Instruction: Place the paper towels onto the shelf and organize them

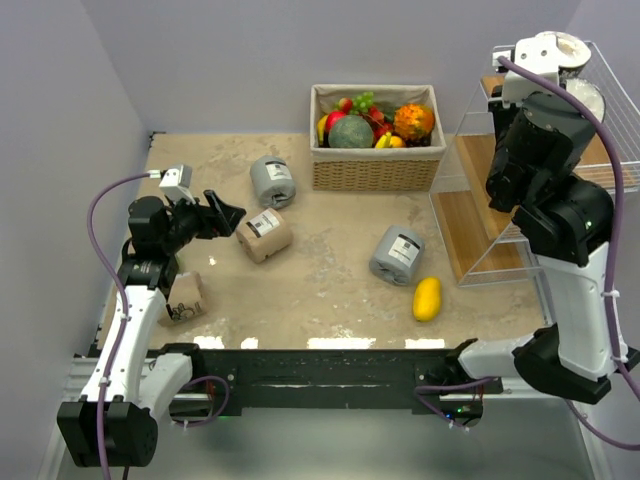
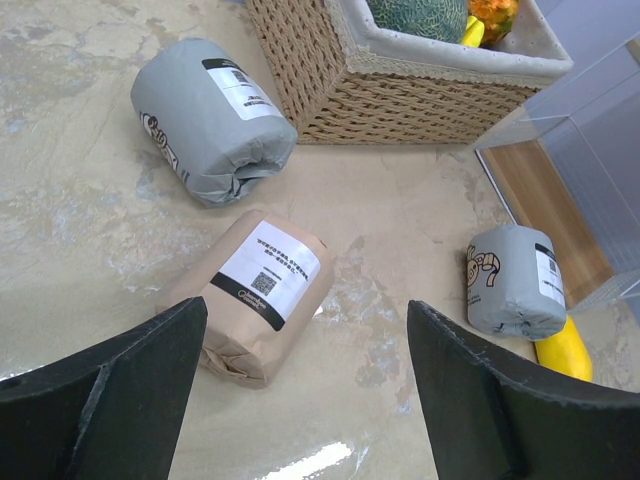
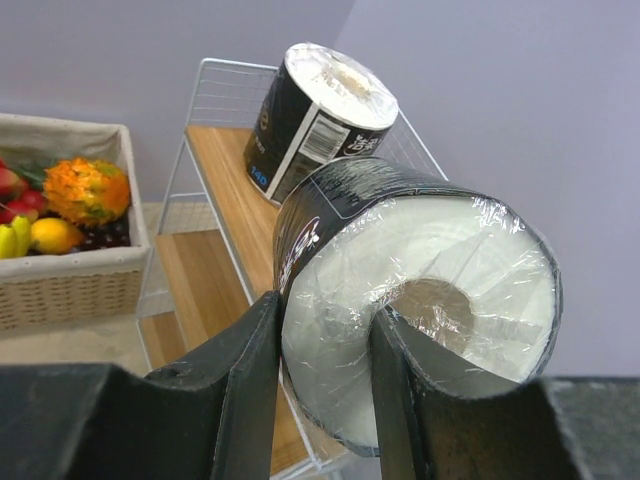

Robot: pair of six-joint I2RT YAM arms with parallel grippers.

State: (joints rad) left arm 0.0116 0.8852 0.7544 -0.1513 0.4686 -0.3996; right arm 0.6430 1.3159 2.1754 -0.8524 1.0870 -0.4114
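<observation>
My right gripper (image 3: 320, 350) is shut on a black paper towel roll (image 3: 420, 290), one finger inside its core hole and the other on its outer wall, above the top board of the shelf (image 3: 215, 180). A second black roll (image 3: 320, 115) stands on that board behind it. My left gripper (image 2: 305, 400) is open and empty, hovering just short of a tan roll (image 2: 265, 290) lying on the table. Two grey rolls (image 1: 272, 180) (image 1: 397, 253) also lie on the table, and another tan roll (image 1: 185, 297) rests beside the left arm.
A wicker fruit basket (image 1: 375, 170) stands at the back centre. A yellow mango (image 1: 427, 298) lies near the foot of the shelf (image 1: 480, 215). The right arm (image 1: 545, 150) reaches over the shelf's upper boards.
</observation>
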